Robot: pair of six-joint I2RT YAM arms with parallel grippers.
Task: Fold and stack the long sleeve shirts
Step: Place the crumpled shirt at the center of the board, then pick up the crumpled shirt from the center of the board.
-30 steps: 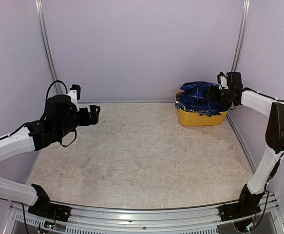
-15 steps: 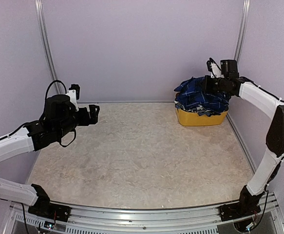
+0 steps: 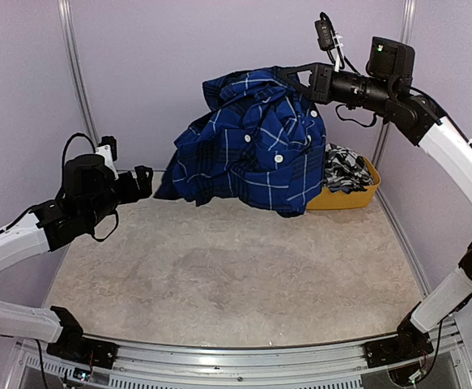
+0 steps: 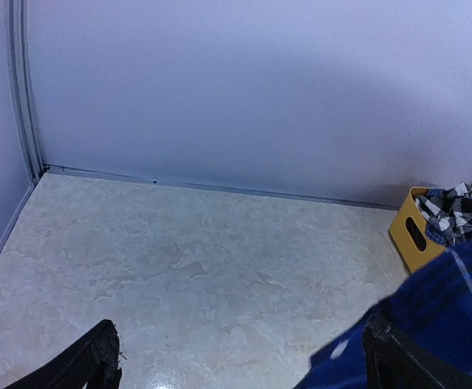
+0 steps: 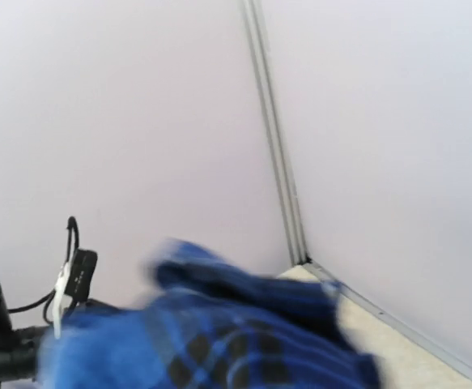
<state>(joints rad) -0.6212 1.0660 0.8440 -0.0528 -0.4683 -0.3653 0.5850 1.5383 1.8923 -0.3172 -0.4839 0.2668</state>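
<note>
The royal blue plaid long sleeve shirt (image 3: 252, 142) hangs bunched in the air at the back of the table, its lower folds clear above the tabletop. My right gripper (image 3: 294, 77) is raised high and shut on its top edge. The lower part of the right wrist view is filled by the blurred blue cloth (image 5: 219, 340), which hides the fingers. A black-and-white checked shirt (image 3: 345, 168) lies in the yellow tub (image 3: 345, 198). My left gripper (image 3: 144, 182) hovers open at the left, beside the shirt's lower left corner. In the left wrist view the blue cloth (image 4: 450, 316) lies behind the right fingertip (image 4: 385, 352).
The yellow tub (image 4: 410, 235) stands in the back right corner against the walls. Pale walls with metal rails close the table at the back and both sides. The marbled tabletop (image 3: 219, 267) stretches in front of the hanging shirt.
My right gripper closed on the blue shirt in the tub, then lifted it up and to the left, out of the tub. The left arm drew back slightly to the left.
</note>
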